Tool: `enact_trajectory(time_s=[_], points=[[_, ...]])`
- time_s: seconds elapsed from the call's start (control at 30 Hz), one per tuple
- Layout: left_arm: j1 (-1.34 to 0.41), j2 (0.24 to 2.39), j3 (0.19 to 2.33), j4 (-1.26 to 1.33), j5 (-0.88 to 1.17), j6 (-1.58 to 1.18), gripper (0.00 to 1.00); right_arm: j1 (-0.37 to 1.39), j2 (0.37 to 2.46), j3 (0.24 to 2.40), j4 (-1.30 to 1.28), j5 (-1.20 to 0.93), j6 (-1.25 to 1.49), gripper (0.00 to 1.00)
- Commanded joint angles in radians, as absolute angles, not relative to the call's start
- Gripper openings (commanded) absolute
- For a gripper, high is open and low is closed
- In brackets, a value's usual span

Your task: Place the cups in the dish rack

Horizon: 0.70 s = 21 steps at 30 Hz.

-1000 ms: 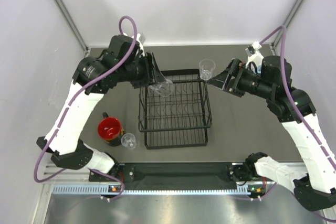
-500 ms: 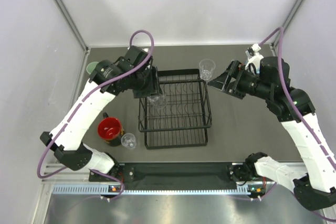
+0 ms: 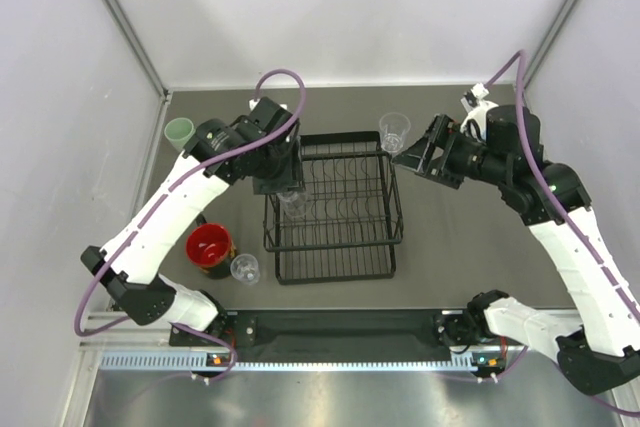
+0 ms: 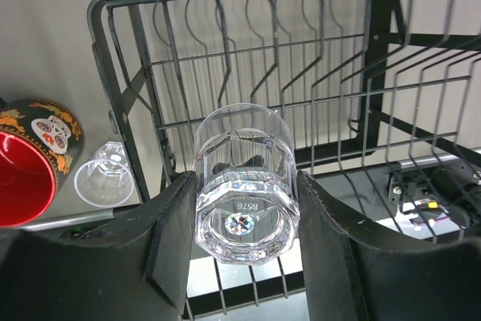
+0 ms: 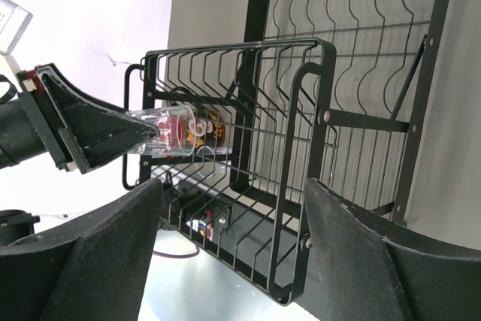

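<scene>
My left gripper [image 3: 291,185] is shut on a clear plastic glass [image 3: 294,200], held over the far left part of the black wire dish rack [image 3: 336,278]. In the left wrist view the glass [image 4: 244,186] sits between both fingers [image 4: 176,238], its thick base toward the camera and its mouth toward the rack wires [image 4: 120,95]. My right gripper [image 3: 408,157] stands open and empty just off the rack's far right corner, close to a clear glass [image 3: 394,130]. The right wrist view shows the rack [image 5: 323,73] and the held glass [image 5: 161,131].
A red-lined dark cup [image 3: 210,245] and a small clear glass [image 3: 244,267] stand left of the rack's near corner, also in the left wrist view as cup [image 4: 26,163] and glass [image 4: 105,178]. A pale green tumbler [image 3: 179,132] stands at the far left by the wall.
My left arm has swung the clear glass from the rack's far left corner inward and down over the rack. The right arm has barely shifted.
</scene>
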<state>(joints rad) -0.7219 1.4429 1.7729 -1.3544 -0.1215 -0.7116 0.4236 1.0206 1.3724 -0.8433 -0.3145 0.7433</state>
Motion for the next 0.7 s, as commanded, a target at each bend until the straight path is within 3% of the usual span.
enact_trajectory(time_s=[0.0,0.23,0.57,0.6,0.67], points=[[-0.726,1.437,1.758,-1.508,-0.144,-0.699,0.00,0.430,1.026,1.376,-0.833,-0.307,0.735,0.75],[-0.727,1.454,1.738,-1.508,-0.146,-0.693,0.04,0.431,1.031,1.371,-0.833,-0.308,0.730,0.75],[-0.727,1.457,1.718,-1.508,-0.144,-0.692,0.46,0.430,1.019,1.353,-0.827,-0.307,0.735,0.75],[-0.729,1.456,1.727,-1.506,-0.146,-0.692,0.54,0.430,1.017,1.353,-0.825,-0.308,0.735,0.75],[-0.727,1.456,1.743,-1.508,-0.150,-0.687,0.58,0.430,1.014,1.350,-0.825,-0.311,0.735,0.75]])
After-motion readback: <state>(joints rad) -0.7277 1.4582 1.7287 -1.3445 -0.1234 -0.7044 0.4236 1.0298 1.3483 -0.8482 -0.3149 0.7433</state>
